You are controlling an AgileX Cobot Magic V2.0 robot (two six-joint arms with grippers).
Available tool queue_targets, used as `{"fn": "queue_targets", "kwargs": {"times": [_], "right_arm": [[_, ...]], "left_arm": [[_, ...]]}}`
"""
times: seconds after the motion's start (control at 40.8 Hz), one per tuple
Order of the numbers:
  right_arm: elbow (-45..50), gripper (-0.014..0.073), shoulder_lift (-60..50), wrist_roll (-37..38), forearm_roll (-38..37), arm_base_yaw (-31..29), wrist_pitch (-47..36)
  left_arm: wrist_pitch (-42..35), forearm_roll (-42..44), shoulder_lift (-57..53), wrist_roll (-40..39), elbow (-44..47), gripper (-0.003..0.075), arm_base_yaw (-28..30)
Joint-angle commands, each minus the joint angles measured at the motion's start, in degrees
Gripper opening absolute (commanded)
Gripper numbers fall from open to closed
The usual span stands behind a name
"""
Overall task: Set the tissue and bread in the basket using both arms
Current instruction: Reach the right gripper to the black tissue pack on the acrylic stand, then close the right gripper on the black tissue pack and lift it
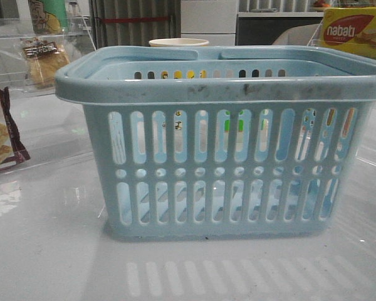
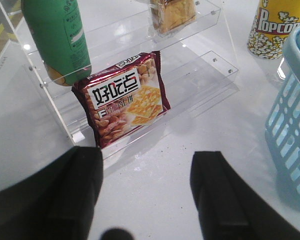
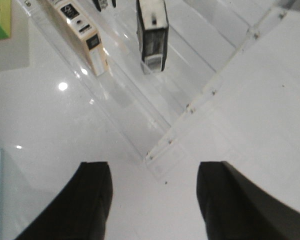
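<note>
Bread (image 2: 172,15) in clear wrap sits on the upper acrylic shelf (image 2: 210,60) tier, ahead of the open, empty left pincer (image 2: 147,192), beyond the cracker packet (image 2: 125,100). Tissue (image 3: 152,35) stands upright on the rack ahead of the open, empty right pincer (image 3: 152,200). Basket (image 1: 219,163) stands on the counter (image 1: 50,251) between them.

Cracker packet: a maroon-edged packet (image 2: 126,100) leans upright on my clear acrylic shelf's (image 2: 210,75) lower step.
Green bottle: it (image 2: 57,37) stands on the step above, just beside the packet.
Popcorn cup: yellow (image 2: 270,27), on the white table (image 2: 155,200).
Nabati box: yellow and red (image 1: 354,31), far behind.
</note>
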Motion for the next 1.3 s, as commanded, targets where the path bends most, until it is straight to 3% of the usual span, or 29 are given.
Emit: {"fn": "queue_targets", "kwargs": {"times": [0.0,0.319,0.613,0.662,0.785,0.883,1.276], "right_arm": [[-7.7,0.0486,5.6,0.3,1.2,-0.5,-4.5],[-22.7,0.0486,22.2,0.3,3.9,-0.5,-5.7],[-26.3,0.0484,30.2,0.3,3.9,-0.5,-11.5],[-26.3,0.0455,30.6,0.3,3.9,-0.4,-11.9],[-26.3,0.0249,30.5,0.3,4.0,-0.4,-12.8],[-26.3,0.015,29.2,0.3,5.1,-0.4,-12.1],[-26.3,0.0143,15.5,0.3,6.5,3.6,-6.5]], "left_arm": [[-3.9,0.0,0.4,-0.5,-2.1,0.0455,-0.4],[-3.9,-0.3,0.4,-0.5,-2.1,0.0455,-0.4],[-3.9,-0.3,0.4,-0.5,-2.1,0.0455,-0.4],[-3.9,-0.3,0.4,-0.5,-2.1,0.0455,-0.4],[-3.9,-0.3,0.4,-0.5,-2.1,0.0455,-0.4],[-3.9,-0.3,0.4,-0.5,-2.1,0.0455,-0.4],[-3.9,-0.3,0.4,-0.5,-2.1,0.0455,-0.4]]}}
